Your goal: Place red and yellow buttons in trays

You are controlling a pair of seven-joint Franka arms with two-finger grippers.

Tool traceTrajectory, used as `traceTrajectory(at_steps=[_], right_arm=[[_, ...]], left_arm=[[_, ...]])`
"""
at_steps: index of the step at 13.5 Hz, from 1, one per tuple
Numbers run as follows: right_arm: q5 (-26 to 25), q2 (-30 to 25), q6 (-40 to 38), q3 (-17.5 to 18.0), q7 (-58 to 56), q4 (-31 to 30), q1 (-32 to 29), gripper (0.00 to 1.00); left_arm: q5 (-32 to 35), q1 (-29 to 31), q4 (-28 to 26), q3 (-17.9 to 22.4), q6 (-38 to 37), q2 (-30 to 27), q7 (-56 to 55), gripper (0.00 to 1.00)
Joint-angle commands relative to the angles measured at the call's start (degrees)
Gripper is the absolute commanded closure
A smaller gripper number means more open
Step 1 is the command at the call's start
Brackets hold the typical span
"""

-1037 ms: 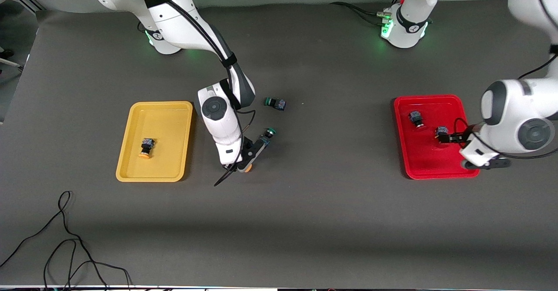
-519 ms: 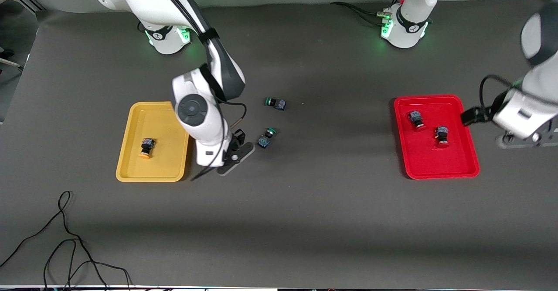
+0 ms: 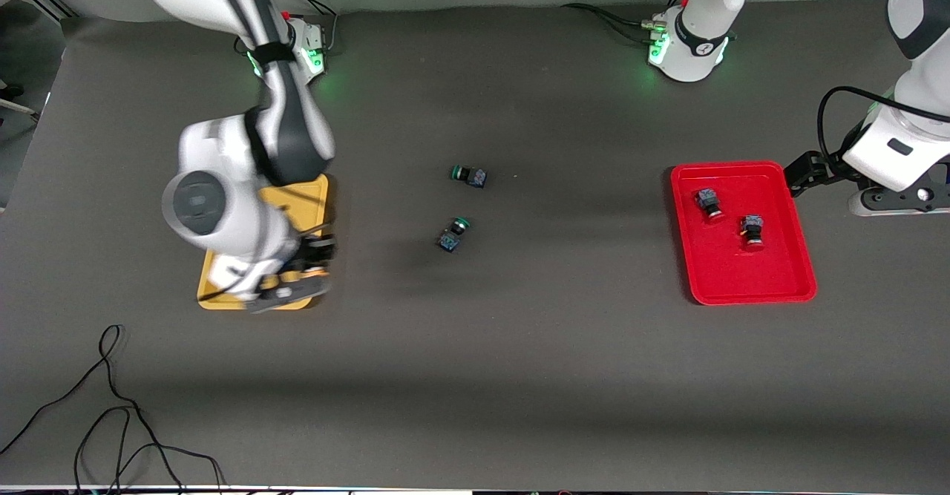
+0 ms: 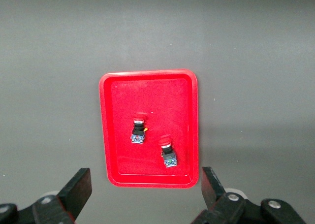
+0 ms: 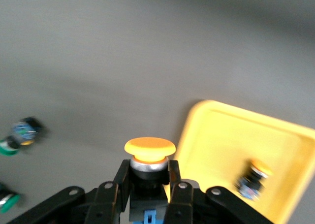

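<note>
Right arm comes down from its base, elbow bent, forearm and wrist over the yellow tray. The right gripper hangs over the tray's corner nearest the front camera on the table-centre side. In the right wrist view the right gripper has both fingers clamped on the dark body of a yellow-capped button, cap pointing away from the wrist. That button is in the air, at the yellow tray's edge. A second yellow-capped button lies on its side inside the tray; the arm hides it from the front camera.

Left arm is pulled up and back toward its own end of the table, wrist raised beside the red tray. The left gripper sits off the tray's corner nearest the bases. In the left wrist view its fingers are spread wide apart, nothing between them, camera looking straight down at the red tray.

Two red-capped buttons lie in the red tray: one nearer the bases, the other just beside it, nearer the front camera. They are apart, not touching.

Two green-capped switches sit on the bare table mid-way between trays, near each other.
</note>
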Motion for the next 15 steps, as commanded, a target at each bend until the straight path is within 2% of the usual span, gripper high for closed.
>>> traceTrajectory(at_steps=[1, 3, 5, 7, 9, 10, 11, 12, 15], right_arm=[[-0.4, -5.2, 3.9, -3.0, 1.4, -9.8, 0.8, 0.95], [-0.4, -8.7, 16.7, -3.1, 0.2, -22.1, 0.9, 0.95], [0.5, -8.3, 28.8, -3.0, -2.5, -31.0, 0.5, 0.96], [1.2, -5.1, 35.8, -2.7, -2.7, -34.3, 0.4, 0.96], [7.3, -2.6, 35.9, -2.4, -5.2, -34.2, 0.7, 0.93], [10.3, -2.3, 35.3, -2.3, -7.3, -34.0, 0.7, 0.69], [11.0, -2.1, 35.3, -2.3, -7.5, -33.9, 0.7, 0.24], [11.0, -2.2, 35.2, -2.3, -7.3, -33.3, 0.8, 0.00], [11.0, -3.0, 27.3, -2.8, -6.4, -28.3, 0.8, 0.00]], left_arm=[[-0.4, 0.7, -0.4, -1.5, -0.2, -0.7, 0.9, 0.01], [-0.4, 0.7, -0.4, -1.8, -0.4, -1.0, 0.4, 0.01], [-0.5, 0.5, -0.3, -2.0, -0.4, -1.0, 0.3, 0.01], [-0.5, 0.4, -0.1, -2.0, 0.3, -0.2, 0.3, 0.01], [-0.5, 0.4, 0.1, -2.0, 0.7, 0.1, 0.3, 0.01], [-0.5, 0.5, 1.0, -2.0, 0.7, 0.2, 0.3, 0.01], [-0.5, 0.5, 2.4, -2.0, 0.4, 0.7, 0.3, 0.01], [-0.6, 0.4, 3.9, -2.0, -0.4, 1.1, 0.2, 0.01], [-0.7, 0.9, 4.8, -1.7, -3.1, 1.1, 0.0, 0.01]])
